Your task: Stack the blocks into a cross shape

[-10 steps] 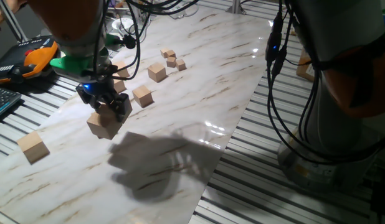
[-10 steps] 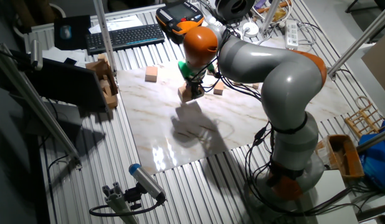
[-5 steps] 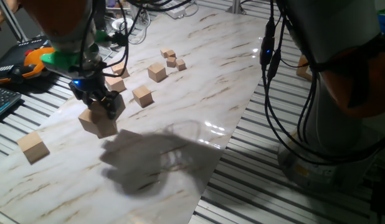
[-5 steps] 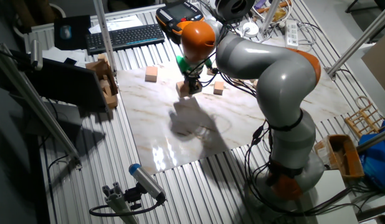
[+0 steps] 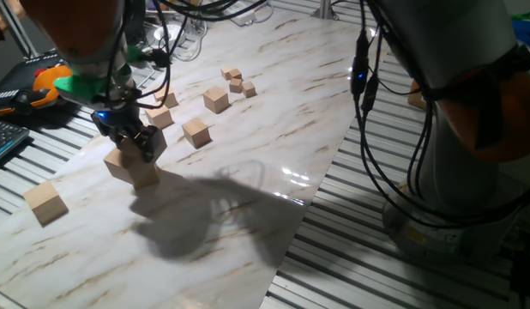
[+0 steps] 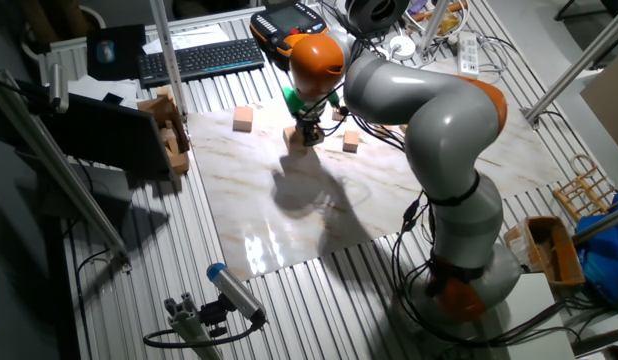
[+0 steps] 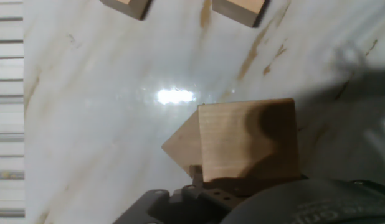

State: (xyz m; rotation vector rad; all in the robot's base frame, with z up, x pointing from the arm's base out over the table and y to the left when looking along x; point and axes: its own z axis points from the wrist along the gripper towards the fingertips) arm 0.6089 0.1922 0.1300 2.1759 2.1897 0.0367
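We've got the claw [image 5: 130,142] clamped on one block [image 5: 133,166], low over the table [image 5: 274,112] w/ a second block [image 7: 182,144] under it. It's held skewed, prob. so it crosses that one. Other blocks [image 5: 45,203] lie apart.

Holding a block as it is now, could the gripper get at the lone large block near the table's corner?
Probably not yet: the gripper is shut on a block, so its fingers are occupied. The lone block stands apart, with bare table between them.

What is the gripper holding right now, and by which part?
The gripper holds one large wooden block, clamped near its top, tilted; exact finger contact is hidden.
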